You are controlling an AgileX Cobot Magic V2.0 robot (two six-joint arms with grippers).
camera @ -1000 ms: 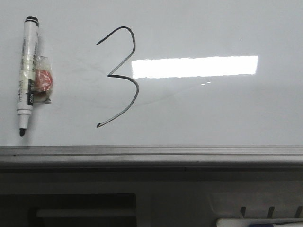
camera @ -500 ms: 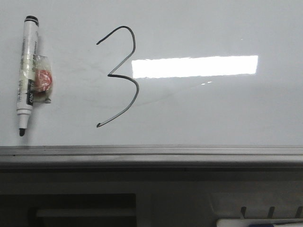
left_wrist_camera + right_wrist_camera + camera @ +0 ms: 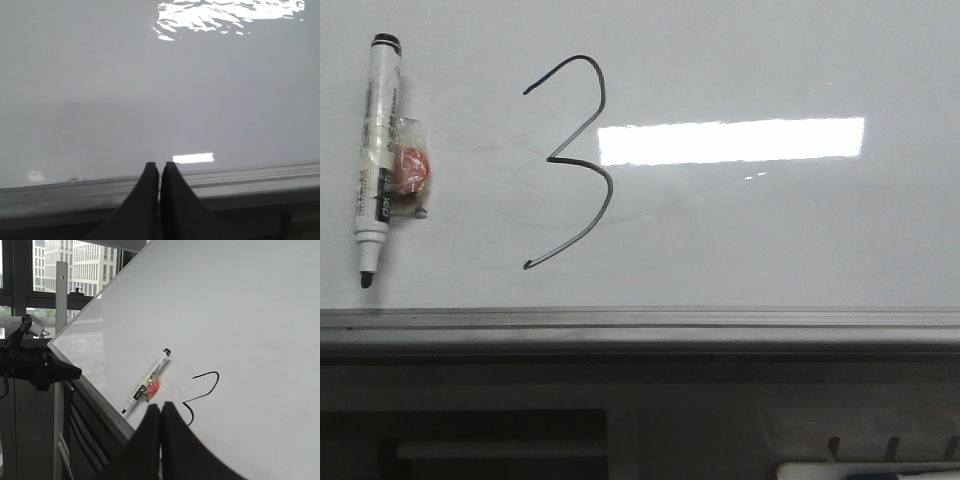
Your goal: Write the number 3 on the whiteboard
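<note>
You have the number 3 [image 3: 575,160] drawn in thin black line on the whiteboard [image 3: 770,230], left of centre in the front view. Its top curve starts at the upper left, bends round to a sharp middle point, and its lower curve ends in a short tail low on the board. The bright rectangular light reflection [image 3: 732,141] begins just right of the 3's middle point and runs toward the right side of the board. In the right wrist view you see only the top half of the 3 [image 3: 202,388]; its lower part is hidden behind the gripper.

To the left of the 3, well apart from it, the marker [image 3: 375,155] hangs upright on the board with its black tip pointing down and its cap end up. A small red piece in clear wrapping [image 3: 410,170] sits against the marker's right side, touching it. Below the writing, the grey metal rail [image 3: 640,325] runs along the board's bottom edge.

Your left gripper [image 3: 160,167] has its 2 fingers pressed together with nothing between them, tips over the rail. Your right gripper [image 3: 161,407] is likewise fully closed and empty, held away from the board, facing the marker [image 3: 146,382] and the 3.
</note>
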